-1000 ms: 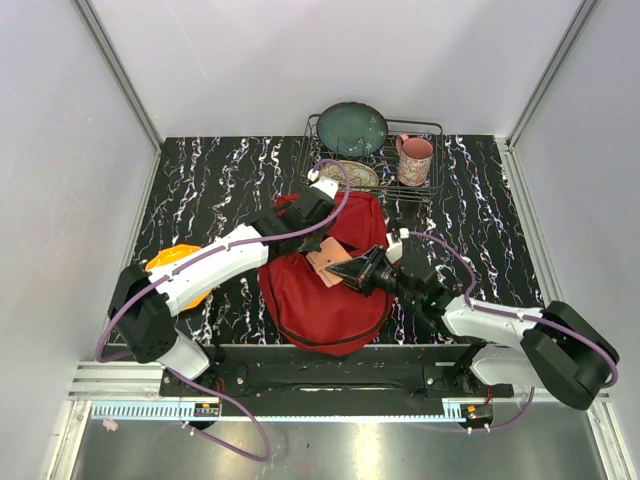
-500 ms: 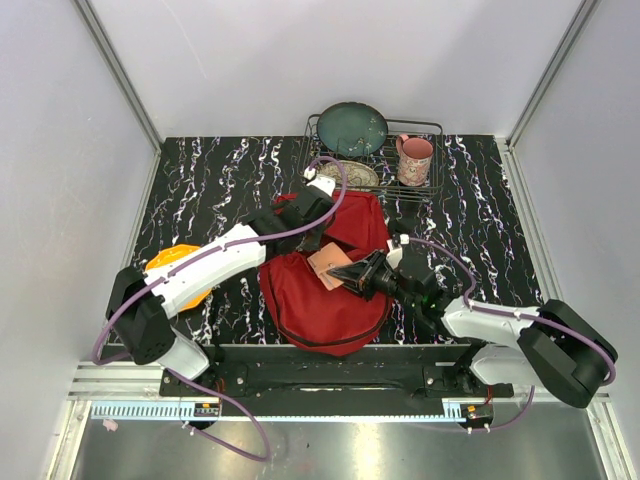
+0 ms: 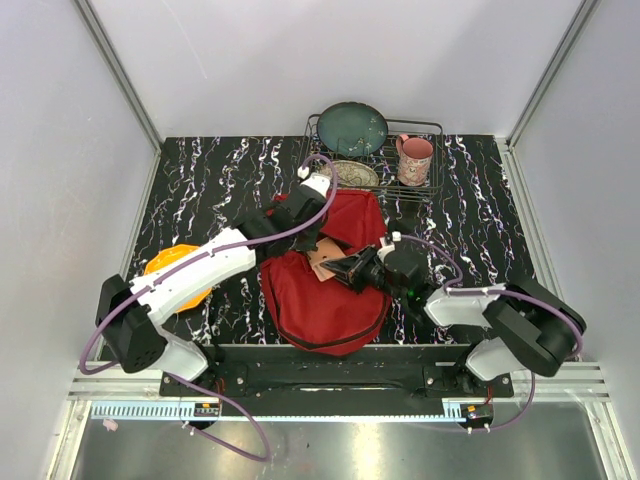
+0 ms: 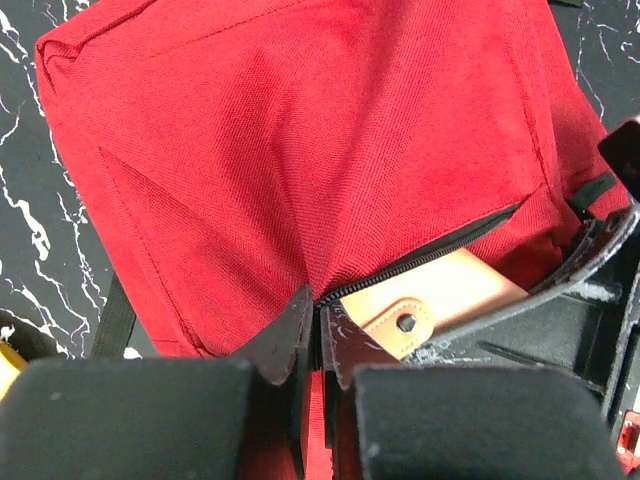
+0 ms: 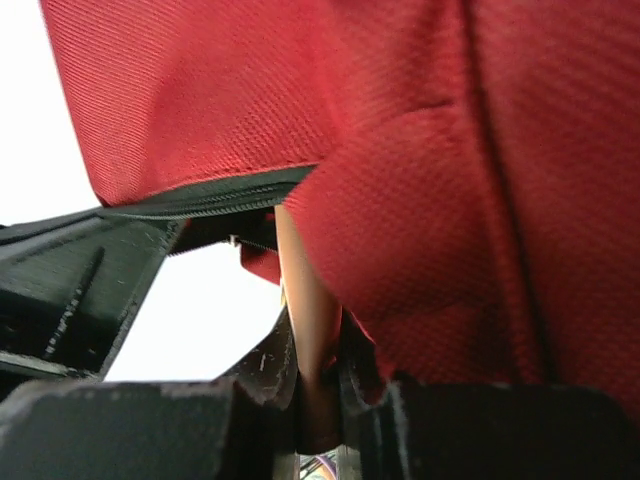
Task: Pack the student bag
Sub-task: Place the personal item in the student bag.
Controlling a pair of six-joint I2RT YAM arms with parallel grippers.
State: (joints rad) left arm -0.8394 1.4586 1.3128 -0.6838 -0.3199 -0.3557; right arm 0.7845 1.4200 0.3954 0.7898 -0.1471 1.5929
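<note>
One student bag point(image 3: 325, 300) lies on the tabletop point(image 3: 220, 170) under both arms. My left jaws are pinched on its red fabric beside the zipper. My right jaws clamp one tan case point(image 4: 440, 300) at the opening. Beyond them stands one rack point(image 3: 437, 128) holding two plates, one green plate point(image 3: 352, 128) and one pale plate point(image 3: 355, 175), and one mug point(image 3: 414, 158).

Matt red woven cloth of the student bag point(image 4: 330, 150), tan pouch point(image 4: 450, 295) — smooth, leather-like, table point(image 3: 215, 180) glossy black marbled
</note>
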